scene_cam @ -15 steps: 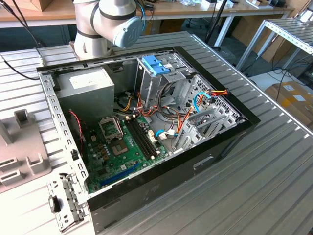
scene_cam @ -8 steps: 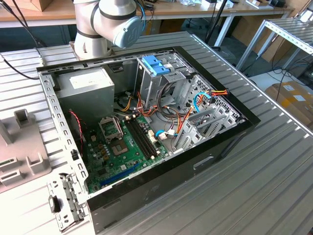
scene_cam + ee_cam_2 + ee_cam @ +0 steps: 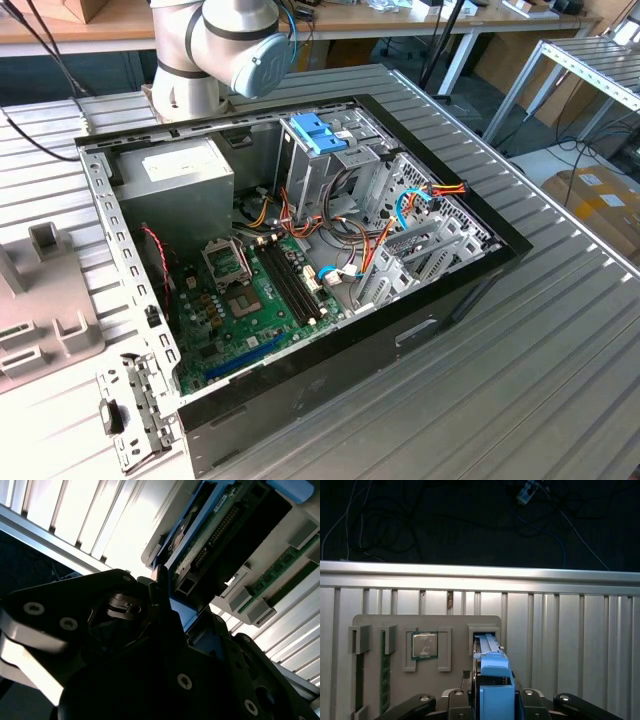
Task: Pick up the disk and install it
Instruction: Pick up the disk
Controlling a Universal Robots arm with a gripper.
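Grey plastic forms a tray [image 3: 40, 320] at the exterior view's left, lying on the ribbed metal table [image 3: 520, 380]. Just beside it, nearer the camera, lies a small perforated metal bracket [image 3: 135, 415]. Toward the exterior view's right sits an open black computer case [image 3: 440, 290] on its side. Inside it, from left to right, are a grey boxy power supply [image 3: 185, 180], a green circuit board [image 3: 250, 300], and a light-blue latch piece [image 3: 320, 133] on top of a metal drive cage hung with coloured cables. The pale robot arm [image 3: 225, 45] rises behind the case.

In the first wrist view the same tray [image 3: 455, 620] is seen from above. Two green memory sticks [image 3: 385, 675] stand in narrow slots at one side, a square silver chip [image 3: 424, 645] rests in the pocket beside them, and the disk [image 3: 492, 675] stands on edge in the next slot, its blue side rail facing the camera. The claw [image 3: 496, 690] is drawn in narrow around the disk, one dark finger against each flat side.

In the second wrist view the disk [image 3: 210, 535] shows its circuit-board face and blue rail, with a finger [image 3: 161, 580] touching its edge above the tray.
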